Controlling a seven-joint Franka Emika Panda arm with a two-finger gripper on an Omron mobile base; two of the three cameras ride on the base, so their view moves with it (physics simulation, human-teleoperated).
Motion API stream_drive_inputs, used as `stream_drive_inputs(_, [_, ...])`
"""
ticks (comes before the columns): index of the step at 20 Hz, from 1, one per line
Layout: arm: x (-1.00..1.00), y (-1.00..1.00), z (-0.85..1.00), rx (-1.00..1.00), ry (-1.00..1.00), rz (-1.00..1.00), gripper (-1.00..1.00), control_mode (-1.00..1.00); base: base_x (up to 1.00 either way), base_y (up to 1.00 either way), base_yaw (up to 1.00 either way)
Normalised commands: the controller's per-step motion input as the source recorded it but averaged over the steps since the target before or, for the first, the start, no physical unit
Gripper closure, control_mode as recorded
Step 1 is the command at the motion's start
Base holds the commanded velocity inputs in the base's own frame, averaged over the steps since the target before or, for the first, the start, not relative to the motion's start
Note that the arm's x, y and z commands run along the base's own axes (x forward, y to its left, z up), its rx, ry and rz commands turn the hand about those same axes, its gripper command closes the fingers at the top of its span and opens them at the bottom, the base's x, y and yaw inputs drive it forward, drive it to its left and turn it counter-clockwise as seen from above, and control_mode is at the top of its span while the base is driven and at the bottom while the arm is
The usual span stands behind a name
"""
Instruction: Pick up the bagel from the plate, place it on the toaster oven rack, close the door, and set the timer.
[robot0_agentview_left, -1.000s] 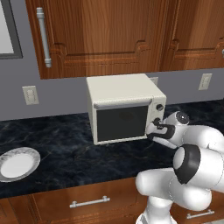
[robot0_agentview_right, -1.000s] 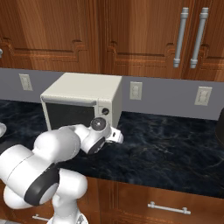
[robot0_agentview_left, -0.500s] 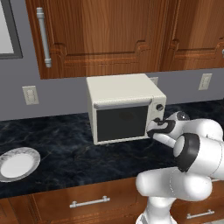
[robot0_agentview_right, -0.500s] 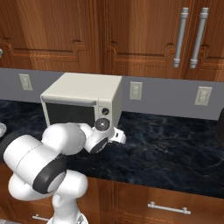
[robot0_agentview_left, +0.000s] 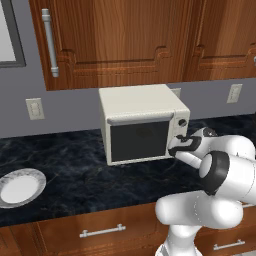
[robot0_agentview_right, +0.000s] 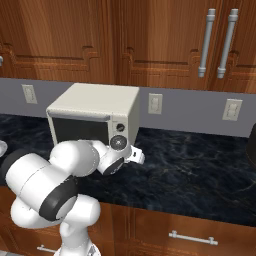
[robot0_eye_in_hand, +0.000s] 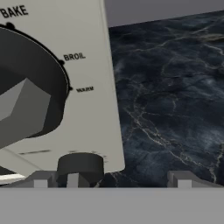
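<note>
Timer step: wide-open two-finger gripper (robot0_agentview_left: 175, 148) at the boxy cream toaster oven's (robot0_agentview_left: 137, 107) dark knobs (robot0_eye_in_hand: 30, 100), three o'clock of its shut dark-glass door (robot0_agentview_left: 138, 141); next, close on one and twist.

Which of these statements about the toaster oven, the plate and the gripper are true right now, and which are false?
1. The door of the toaster oven is shut. True.
2. The bagel lies on the plate. False: the plate is bare.
3. The gripper is at the oven's knob column. True.
4. The gripper is clamped on a knob. False: its jaws stand open, gripping nothing.
5. The plate sits right of the oven in the left base view. False: it is left, near the counter's edge.
</note>
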Motion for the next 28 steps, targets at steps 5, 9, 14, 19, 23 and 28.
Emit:
stream_drive_inputs(5, [0.00, 0.03, -0.16, -0.01, 0.00, -0.03, -1.00, -1.00, 0.00, 0.00, 0.00])
stream_drive_inputs(9, [0.07, 0.00, -0.43, -0.02, 0.00, -0.02, -1.00, -1.00, 0.00, 0.00, 0.00])
stream_drive_inputs(14, [0.06, 0.00, -0.59, -0.04, 0.00, -0.01, -1.00, -1.00, 0.00, 0.00, 0.00])
stream_drive_inputs(19, [0.01, -0.12, -0.44, -0.01, -0.02, -0.03, -1.00, -1.00, 0.00, 0.00, 0.00])
stream_drive_inputs(23, [0.00, -0.47, -0.39, 0.00, -0.03, -0.04, -1.00, -1.00, 0.00, 0.00, 0.00])
stream_drive_inputs(28, [0.00, -0.67, -0.32, 0.00, -0.10, -0.06, -1.00, -1.00, 0.00, 0.00, 0.00])
